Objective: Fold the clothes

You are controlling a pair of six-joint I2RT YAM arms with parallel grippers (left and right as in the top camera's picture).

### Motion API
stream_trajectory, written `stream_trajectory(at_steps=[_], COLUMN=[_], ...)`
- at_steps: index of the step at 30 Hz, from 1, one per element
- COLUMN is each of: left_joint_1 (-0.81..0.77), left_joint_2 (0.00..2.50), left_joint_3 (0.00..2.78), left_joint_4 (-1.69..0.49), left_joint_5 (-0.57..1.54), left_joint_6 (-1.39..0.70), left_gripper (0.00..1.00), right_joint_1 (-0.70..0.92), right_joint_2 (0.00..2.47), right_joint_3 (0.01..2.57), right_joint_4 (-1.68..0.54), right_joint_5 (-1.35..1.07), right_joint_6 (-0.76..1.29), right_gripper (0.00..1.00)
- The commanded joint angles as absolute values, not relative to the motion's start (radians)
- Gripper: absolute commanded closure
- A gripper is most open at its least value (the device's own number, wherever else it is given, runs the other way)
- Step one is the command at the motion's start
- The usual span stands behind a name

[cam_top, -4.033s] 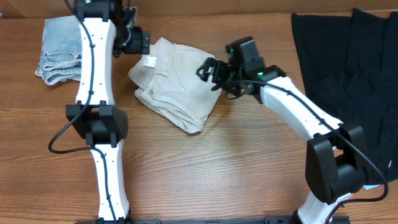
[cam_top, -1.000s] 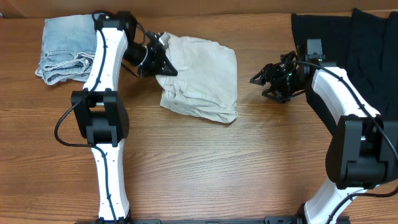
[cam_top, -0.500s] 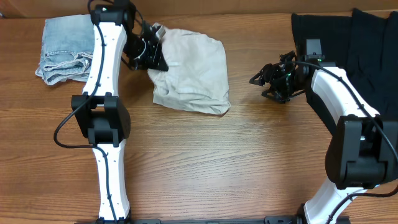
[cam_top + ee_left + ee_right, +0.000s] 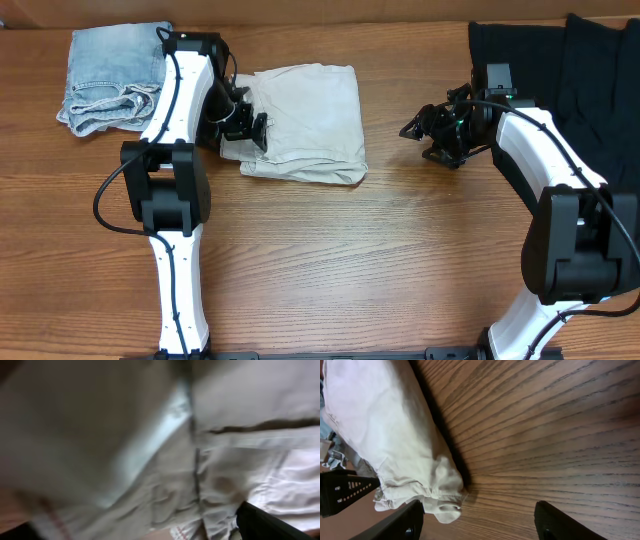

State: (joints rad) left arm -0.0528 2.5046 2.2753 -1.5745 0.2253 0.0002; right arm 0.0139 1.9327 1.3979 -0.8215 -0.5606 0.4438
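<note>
Bare wooden table (image 4: 350, 260) fills the lower frame. Above centre, the cream shorts (image 4: 310, 120) lie folded flat. The left fingers (image 4: 265, 522) sit at the shorts' left edge, but blur hides whether they grip. The right fingers (image 4: 395, 521), spread and empty, hang to the right, apart from the shorts.

The shorts (image 4: 310, 120) are matt cream woven cloth, softly creased, with stitched seams showing in the left wrist view. The tabletop (image 4: 350, 260) is brown wood with streaked grain and a faint sheen. The denim garment (image 4: 105, 75) is faded light-blue cloth, coarser and matt. The black garments (image 4: 590, 90) are dull dark cloth. Both arm shells, left arm (image 4: 175, 90) and right arm (image 4: 540, 150), look like smooth, glossy white plastic. The right tool (image 4: 477, 510) has matt black fingers.
</note>
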Motion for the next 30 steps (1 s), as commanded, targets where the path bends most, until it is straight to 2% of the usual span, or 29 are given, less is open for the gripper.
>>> stream_trajectory(at_steps=[1, 5, 10, 13, 16, 21, 28, 30], left_joint_1=[-0.066, -0.096, -0.199, -0.241, -0.25, -0.249, -0.255, -0.255], left_joint_2=[2.492, 2.492, 2.492, 2.492, 2.492, 2.492, 2.493, 2.493], left_joint_3=[2.26, 2.254, 2.167, 2.092, 2.041, 1.974, 1.932, 1.924], left_joint_4=[-1.576, -1.544, -1.435, -1.372, -1.331, -1.246, -1.172, -1.155], left_joint_5=[0.146, 0.146, 0.143, 0.061, 0.036, 0.037, 0.037, 0.037], left_joint_6=[-0.096, -0.114, -0.114, -0.197, -0.24, -0.327, -0.338, -0.338], left_gripper=[0.04, 0.09, 0.09, 0.1, 0.2, 0.56, 0.77, 0.88], right_joint_1=[0.019, 0.019, 0.019, 0.019, 0.019, 0.019, 0.019, 0.019], right_joint_2=[1.897, 1.897, 1.897, 1.897, 1.897, 1.897, 1.897, 1.897], right_joint_3=[1.415, 1.415, 1.415, 1.415, 1.415, 1.415, 1.415, 1.415], right_joint_4=[-0.818, -0.817, -0.818, -0.822, -0.833, -0.844, -0.844, -0.847], right_joint_5=[-0.551, -0.55, -0.55, -0.54, -0.514, -0.487, -0.487, -0.487], right_joint_6=[0.437, 0.437, 0.437, 0.437, 0.436, 0.437, 0.437, 0.437], right_gripper=[0.25, 0.25, 0.25, 0.25, 0.25, 0.25, 0.25, 0.25])
